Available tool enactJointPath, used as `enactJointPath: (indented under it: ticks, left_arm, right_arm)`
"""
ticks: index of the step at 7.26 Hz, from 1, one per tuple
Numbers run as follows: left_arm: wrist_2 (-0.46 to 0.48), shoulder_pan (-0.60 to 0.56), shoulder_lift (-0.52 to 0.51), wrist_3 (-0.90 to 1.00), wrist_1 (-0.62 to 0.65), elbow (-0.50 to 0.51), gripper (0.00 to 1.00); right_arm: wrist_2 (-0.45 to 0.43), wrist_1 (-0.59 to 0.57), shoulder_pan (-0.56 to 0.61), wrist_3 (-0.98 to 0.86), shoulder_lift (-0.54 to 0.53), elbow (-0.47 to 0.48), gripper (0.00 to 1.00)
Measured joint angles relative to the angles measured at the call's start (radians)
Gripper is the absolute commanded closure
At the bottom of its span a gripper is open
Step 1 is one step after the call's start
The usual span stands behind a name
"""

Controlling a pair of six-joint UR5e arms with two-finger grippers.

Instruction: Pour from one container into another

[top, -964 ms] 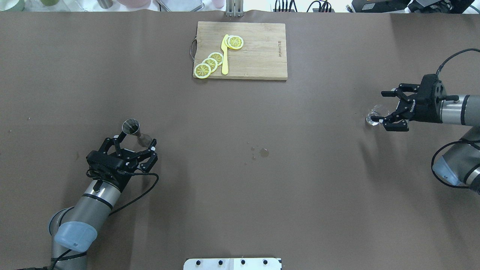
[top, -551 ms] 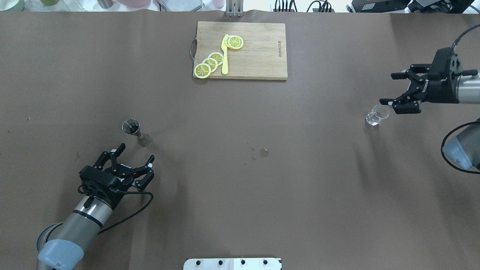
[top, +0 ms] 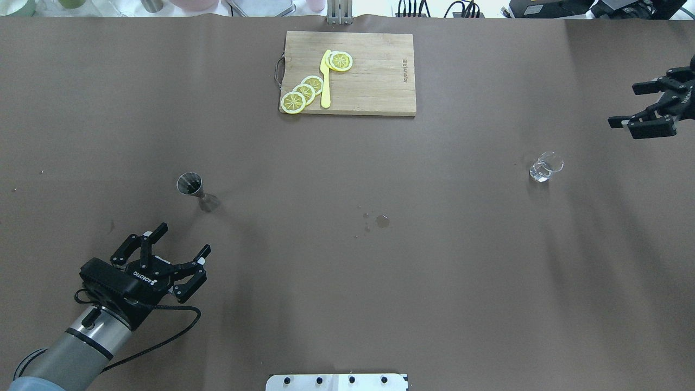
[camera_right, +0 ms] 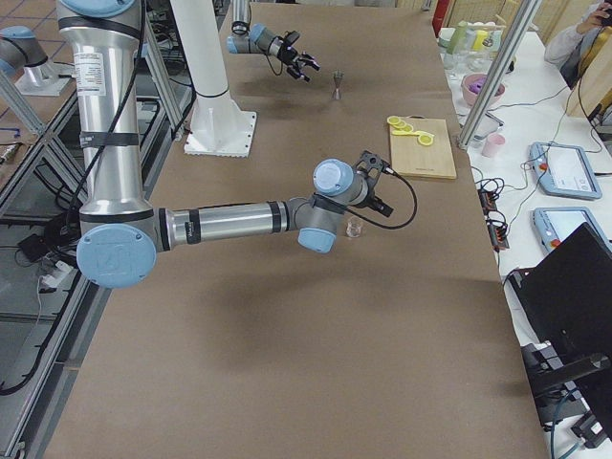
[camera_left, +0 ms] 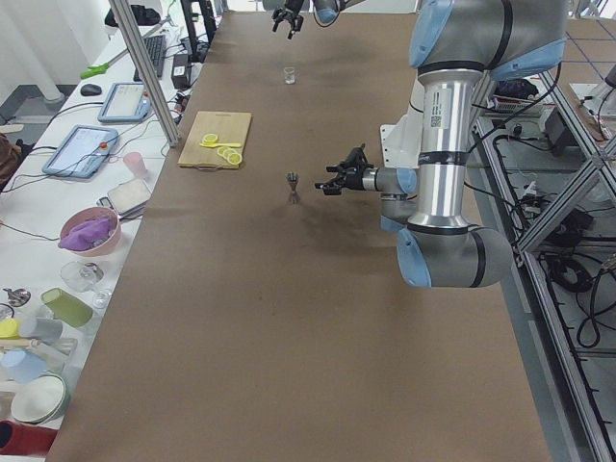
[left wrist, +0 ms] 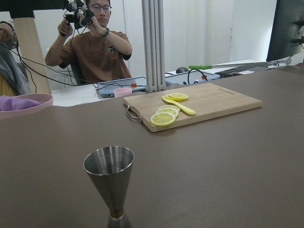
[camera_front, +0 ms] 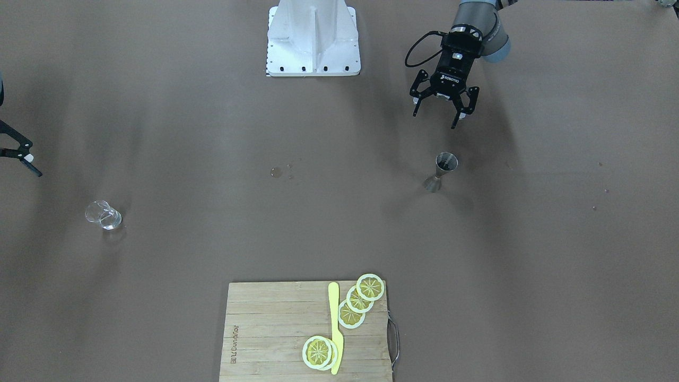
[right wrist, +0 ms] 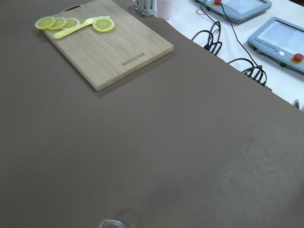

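The clear glass cup (top: 544,167) stands upright on the brown table at the right, also seen as cup (camera_front: 103,215); only its rim (right wrist: 111,223) shows in the right wrist view. The steel jigger (top: 191,188) stands upright at the left, and the left wrist view shows the jigger (left wrist: 110,183) close up. My left gripper (top: 183,239) hovers open and empty, nearer the robot than the jigger. My right gripper (top: 624,104) is open and empty at the view's right edge, well apart from the cup.
A wooden cutting board (top: 374,81) with lemon slices (top: 304,89) and a yellow knife (top: 325,81) lies at the far middle. Small wet spots (top: 383,220) mark the table centre. A person (left wrist: 97,42) sits beyond the far edge.
Both arms drew away from the containers: the left back toward the robot's base, the right outward to the table's right edge. Jigger and cup stayed put.
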Motion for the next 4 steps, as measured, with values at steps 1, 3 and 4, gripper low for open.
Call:
enactJointPath:
  ticks: [1,3,4]
  left_arm:
    - [-0.009,0.002,0.012,0.037,-0.001,-0.045,0.02]
    - [-0.082,-0.014,0.036,0.075,0.001,-0.114,0.02]
    - [-0.148,-0.051,0.047,0.079,0.022,-0.155,0.02]
  right_arm:
    - [0.021,-0.101,0.041,-0.002,-0.003,0.009,0.0]
    - [0.059,-0.349,0.143,-0.013,-0.002,0.01,0.0]
    - [0.063,-0.449,0.187,-0.021,-0.006,0.003,0.0]
